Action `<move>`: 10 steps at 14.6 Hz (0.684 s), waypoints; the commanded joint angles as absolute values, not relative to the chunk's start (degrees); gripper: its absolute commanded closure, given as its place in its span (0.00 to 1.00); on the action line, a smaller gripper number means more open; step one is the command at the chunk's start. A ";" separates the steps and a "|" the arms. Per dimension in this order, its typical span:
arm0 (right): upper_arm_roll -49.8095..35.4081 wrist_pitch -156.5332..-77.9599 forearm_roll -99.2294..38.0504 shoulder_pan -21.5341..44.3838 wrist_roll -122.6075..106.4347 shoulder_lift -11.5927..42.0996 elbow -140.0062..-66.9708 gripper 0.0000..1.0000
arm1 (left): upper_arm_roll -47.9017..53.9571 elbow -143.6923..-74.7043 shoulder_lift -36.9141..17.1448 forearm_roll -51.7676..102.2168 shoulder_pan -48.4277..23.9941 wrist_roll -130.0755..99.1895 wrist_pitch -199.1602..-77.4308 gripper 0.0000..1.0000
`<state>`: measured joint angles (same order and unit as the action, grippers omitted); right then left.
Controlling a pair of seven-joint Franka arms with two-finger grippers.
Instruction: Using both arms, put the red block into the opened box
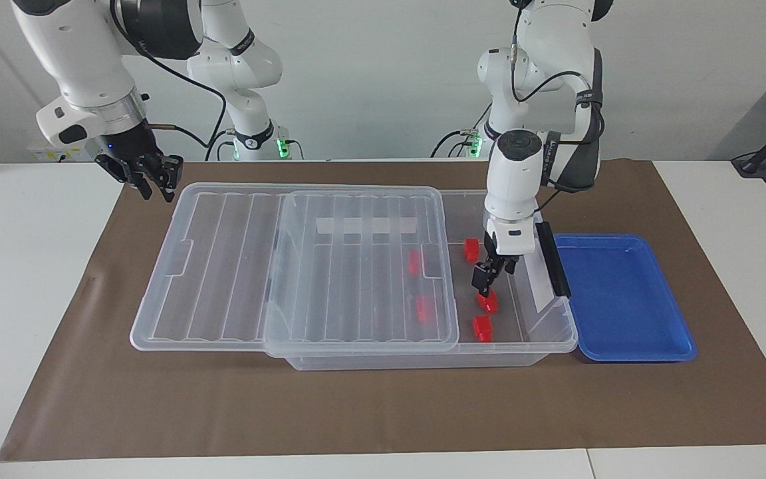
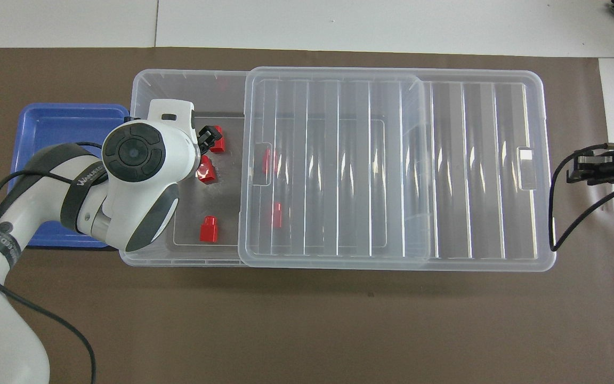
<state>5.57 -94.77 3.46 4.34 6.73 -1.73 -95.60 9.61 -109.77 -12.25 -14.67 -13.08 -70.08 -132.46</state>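
In the facing view, the box (image 1: 356,352) is a large clear plastic bin on a brown mat (image 1: 383,406), and its ribbed clear lid (image 1: 223,266) is slid toward the right arm's end of the table, so the end by the shallow blue tray (image 1: 622,299) stands uncovered. The left gripper (image 1: 484,283) hangs inside that uncovered end with its black fingers apart and empty, a little farther from the robots than the red block (image 1: 488,303), a small glossy stepped piece lying on the box floor; the fingertips are well above the blocks. Other red blocks lie around it on the floor: one (image 1: 483,328) farther from the robots, one (image 1: 471,249) nearer, and two seen dimly through the lid. The right gripper (image 1: 150,174) is raised over the mat just beside the lid's corner, holding nothing; whether its fingers meet I cannot tell. In the overhead view, the left arm's white glossy wrist covers much of the open end, the left gripper (image 2: 207,137) peeks out beside it, and the red block (image 2: 205,170) shows right at the wrist's edge. The right gripper (image 2: 587,162) sits just off the lid's (image 2: 392,160) short edge.
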 commanded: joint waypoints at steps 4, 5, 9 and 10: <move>5.27 -97.56 2.02 1.76 2.64 -2.20 -97.56 1.00 | 8.70 -105.13 -2.91 -13.03 -13.27 -62.78 -113.59 0.00; 5.27 -97.91 2.11 1.41 2.55 -2.02 -97.65 1.00 | 8.35 -104.25 -1.42 -10.83 -13.01 -59.45 -111.29 0.00; 5.36 -102.91 2.37 0.44 -1.22 -0.36 -98.35 1.00 | 8.17 -104.06 4.91 -3.97 -5.91 -36.18 -104.17 0.00; 5.36 -104.40 2.46 -0.43 -3.23 0.95 -98.35 1.00 | 8.17 -103.80 5.88 -2.82 -4.06 -31.51 -102.76 0.00</move>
<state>5.60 -101.18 3.46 1.77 0.90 -1.08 -97.78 8.05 -103.66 3.47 -5.74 -7.60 -41.14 -105.98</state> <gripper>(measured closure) 0.991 0.000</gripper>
